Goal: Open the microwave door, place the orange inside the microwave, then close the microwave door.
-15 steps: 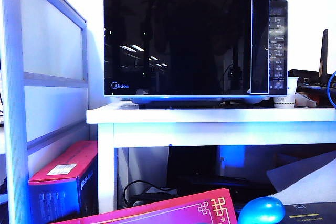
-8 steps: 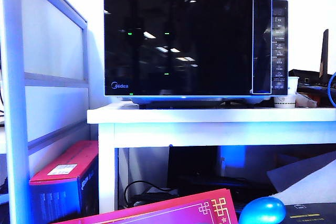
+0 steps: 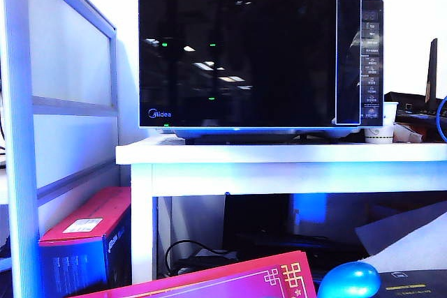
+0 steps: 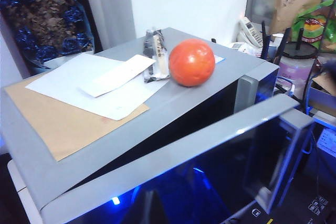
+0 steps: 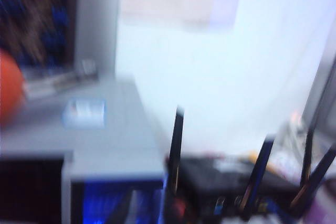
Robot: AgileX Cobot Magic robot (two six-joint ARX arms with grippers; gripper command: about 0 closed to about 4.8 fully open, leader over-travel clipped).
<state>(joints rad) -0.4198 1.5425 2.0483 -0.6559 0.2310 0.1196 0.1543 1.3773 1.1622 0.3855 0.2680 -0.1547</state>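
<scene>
Door (image 3: 237, 54) swung ajar; left wrist shows orange (image 4: 191, 62).

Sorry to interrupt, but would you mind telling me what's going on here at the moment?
A two-armed robot is meant to put the orange into the microwave. The door stands slightly ajar, and the orange sits on top of the microwave beside some papers. Each gripper just shows at the bottom of its wrist view, and nothing is touching the orange or the door.

The microwave door (image 3: 237, 54) is glossy reflective glass, the orange (image 4: 191, 62) smooth and shiny, the microwave (image 4: 173, 103) top matt grey.
</scene>
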